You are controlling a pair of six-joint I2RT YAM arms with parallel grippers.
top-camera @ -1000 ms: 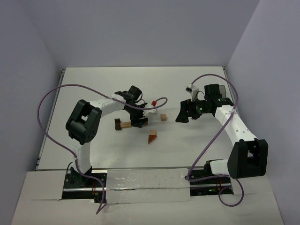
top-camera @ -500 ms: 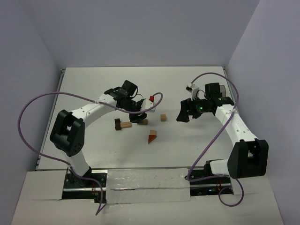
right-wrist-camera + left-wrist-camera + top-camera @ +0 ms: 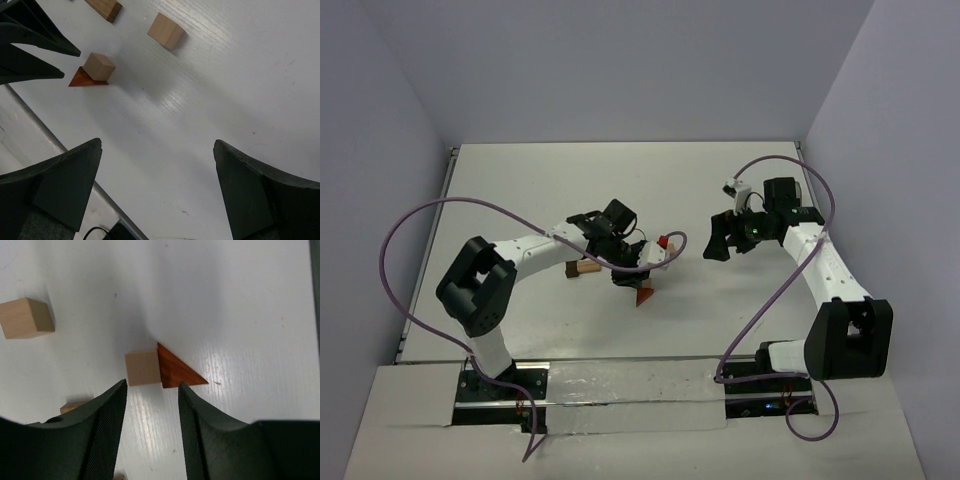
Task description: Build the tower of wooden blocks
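Note:
A reddish-brown wedge (image 3: 177,372) lies flat on the white table with a light tan cube (image 3: 142,367) touching its straight side. Both also show in the right wrist view, the wedge (image 3: 82,79) and the cube (image 3: 99,66). My left gripper (image 3: 150,385) is open and empty, just short of the pair, and stands over them in the top view (image 3: 632,275). A second tan cube (image 3: 25,317) lies apart, behind and to the right. A long tan block (image 3: 585,267) lies left of the gripper. My right gripper (image 3: 157,145) is wide open and empty, off to the right (image 3: 715,240).
In the right wrist view the second cube (image 3: 166,31) and the long block's end (image 3: 104,7) lie beyond the wedge. The table's near edge with its metal rail (image 3: 65,150) runs close below. Purple cables loop over both arms (image 3: 420,215).
My left gripper has moved from the long block rightward and nearer, to the wedge. A tan cube still lies against the wedge. The right arm has barely moved.

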